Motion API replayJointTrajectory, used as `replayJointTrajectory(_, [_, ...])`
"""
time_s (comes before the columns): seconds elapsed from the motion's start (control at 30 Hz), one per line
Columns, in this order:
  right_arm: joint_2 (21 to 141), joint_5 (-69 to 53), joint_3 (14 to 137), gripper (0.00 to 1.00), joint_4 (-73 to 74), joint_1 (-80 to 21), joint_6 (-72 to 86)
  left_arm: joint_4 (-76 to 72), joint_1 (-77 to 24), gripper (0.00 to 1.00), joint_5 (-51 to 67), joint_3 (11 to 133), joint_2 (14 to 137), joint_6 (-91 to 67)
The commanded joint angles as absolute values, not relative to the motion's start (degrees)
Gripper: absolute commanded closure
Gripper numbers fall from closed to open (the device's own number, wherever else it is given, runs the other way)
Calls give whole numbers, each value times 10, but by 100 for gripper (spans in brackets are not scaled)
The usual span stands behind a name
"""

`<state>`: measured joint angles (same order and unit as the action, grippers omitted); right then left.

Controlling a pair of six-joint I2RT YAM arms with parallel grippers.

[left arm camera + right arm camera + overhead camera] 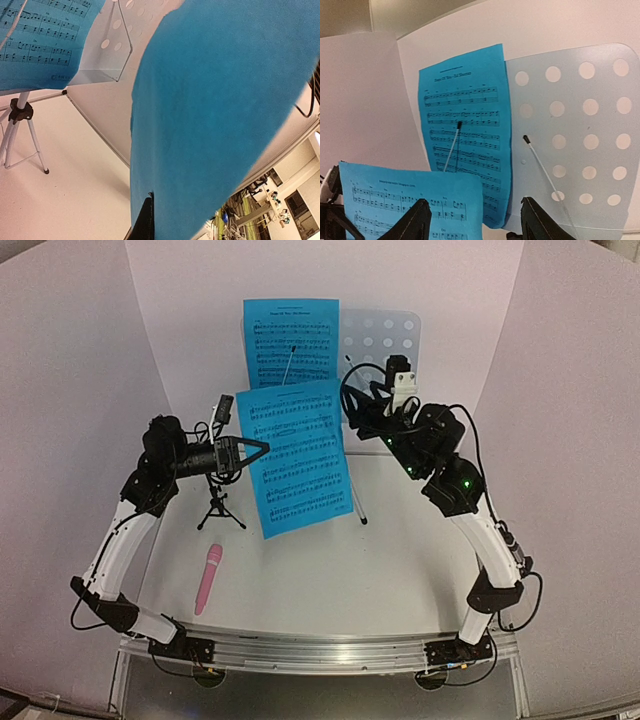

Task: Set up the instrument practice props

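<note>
Fingers on the left arm (256, 449) are pinched shut on the left edge of the loose blue sheet (300, 458). It hangs roughly upright, long axis top to bottom and a bit tilted, over the table (330, 570) just in front of the music stand (385, 335). Other sheet (290, 340) sits on the stand's left half under a wire clip (451, 147), so I'd guess the bare right half, far and right of the held page, is the target. Right arm's fingers (398, 366) are spread apart with nothing in them, nearer that spot. Pink mic (208, 578) lies near left, black mic stand (222, 502) just beyond it
</note>
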<state>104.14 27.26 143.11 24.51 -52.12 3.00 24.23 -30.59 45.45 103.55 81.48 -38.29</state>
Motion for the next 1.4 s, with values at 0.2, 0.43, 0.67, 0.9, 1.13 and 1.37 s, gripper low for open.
replayJointTrajectory(0.2, [1042, 348, 1400, 39, 243, -453, -57, 193, -303, 100, 441, 1190, 873, -387])
replayJointTrajectory(0.43, [1098, 316, 1460, 39, 247, -420, -114, 254, -285, 100, 413, 1322, 948, -315])
replayJointTrajectory(0.67, [1092, 204, 1450, 40, 248, -408, -141, 258, -273, 100, 387, 1379, 982, -317])
replayJointTrajectory(0.9, [1136, 214, 1483, 40, 248, -395, -188, 262, -267, 100, 357, 1405, 999, -279])
replayJointTrajectory(1.13, [1167, 230, 1507, 45, 246, -391, -224, 242, -267, 100, 347, 1409, 1010, -216])
replayJointTrajectory(1.37, [1176, 237, 1508, 69, 233, -390, -236, 229, -267, 100, 345, 1406, 1016, -174])
